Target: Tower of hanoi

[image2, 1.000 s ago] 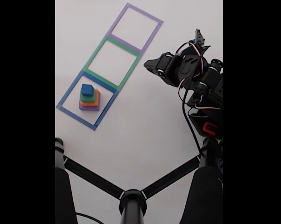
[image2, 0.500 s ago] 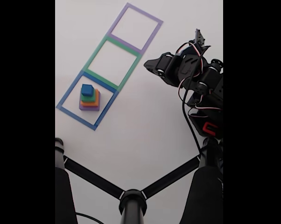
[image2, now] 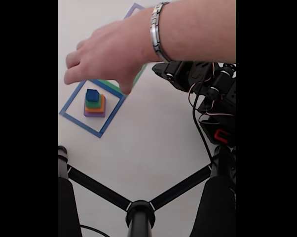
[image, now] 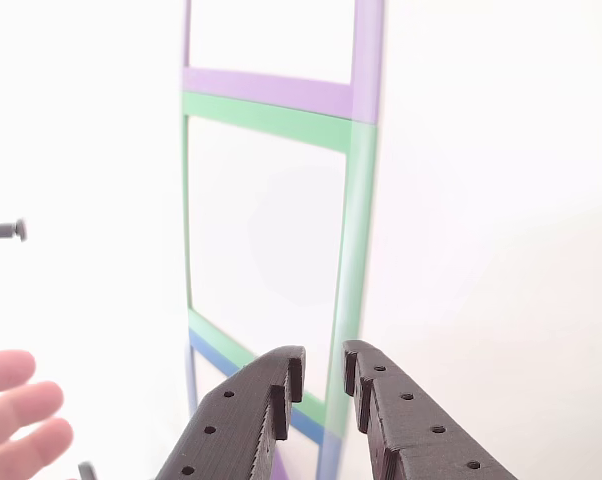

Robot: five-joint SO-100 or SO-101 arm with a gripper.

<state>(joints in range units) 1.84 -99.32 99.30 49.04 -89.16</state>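
Note:
The tower of hanoi stands stacked in the fixed view: a purple slab at the bottom, then orange, then green, with the blue cube on top. It sits inside the blue tape square. My gripper hovers well to the right of the tower and touches nothing. In the other view my gripper is open by a narrow gap with nothing between its dark fingers. It points along the green tape outline.
A person's hand with a metal bracelet reaches in from the upper right, over the tape squares and just above the tower. Its fingertips also enter at the lower left. Black stand legs cross the bottom of the fixed view.
A person's hand has come in from the upper right and now covers the green and purple tape squares. The arm and the tower have not moved.

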